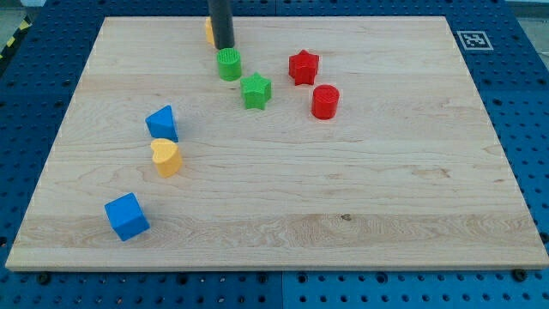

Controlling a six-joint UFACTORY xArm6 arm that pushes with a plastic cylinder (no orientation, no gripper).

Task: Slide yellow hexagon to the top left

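Observation:
The yellow hexagon (208, 32) sits near the board's top edge, left of centre, mostly hidden behind my rod; only its left sliver shows. My tip (224, 46) rests on the board right against the hexagon's right side, just above the green cylinder (229, 64).
A green star (256, 91) lies below right of the green cylinder. A red star (303, 67) and a red cylinder (325, 101) lie to the right. A blue block (162, 123), a yellow heart (166, 158) and a blue cube (127, 216) are at the left. The wooden board (386, 206) rests on a blue pegboard.

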